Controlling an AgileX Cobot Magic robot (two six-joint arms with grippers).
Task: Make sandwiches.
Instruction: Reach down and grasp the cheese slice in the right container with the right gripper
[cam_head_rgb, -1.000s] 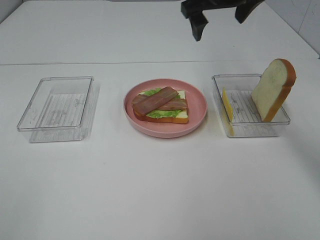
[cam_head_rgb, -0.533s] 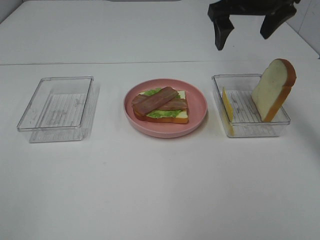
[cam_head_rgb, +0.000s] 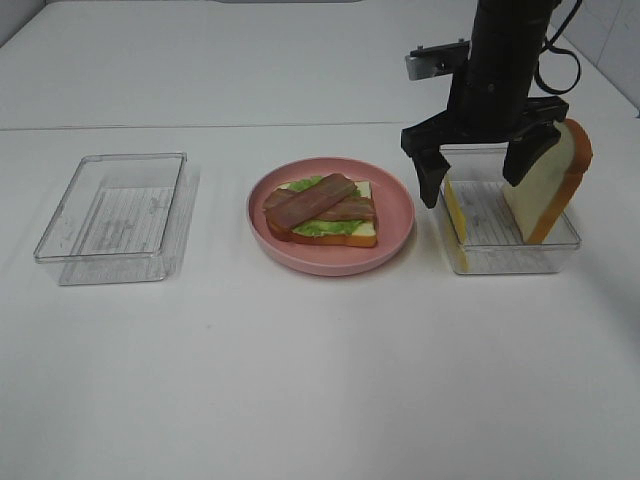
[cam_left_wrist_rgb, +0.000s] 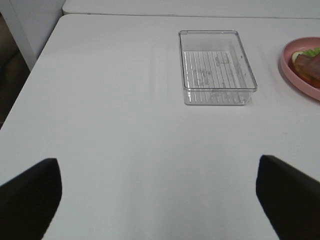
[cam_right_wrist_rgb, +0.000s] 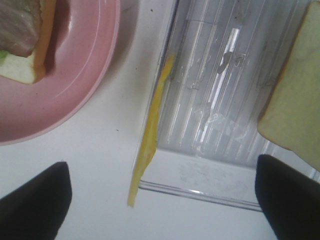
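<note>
Exterior high: cheese slice (cam_head_rgb: 456, 225) is being straddled.
Right gripper (cam_head_rgb: 472, 190) and left gripper (cam_left_wrist_rgb: 157, 200) are being held wide open.

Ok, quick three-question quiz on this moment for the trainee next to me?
1. Multiple choice: where is the cheese slice?
A. flat on the table
B. standing on edge against a wall of the right tray
C. lying flat on that tray's floor
2. True or false: the right gripper is shut on the leaning bread slice.
3. Short answer: what is the top layer of the stack on the pink plate?

Key
1. B
2. False: the right gripper is open above the tray and holds nothing.
3. The bacon strips, two of them crossed over the lettuce.
</note>
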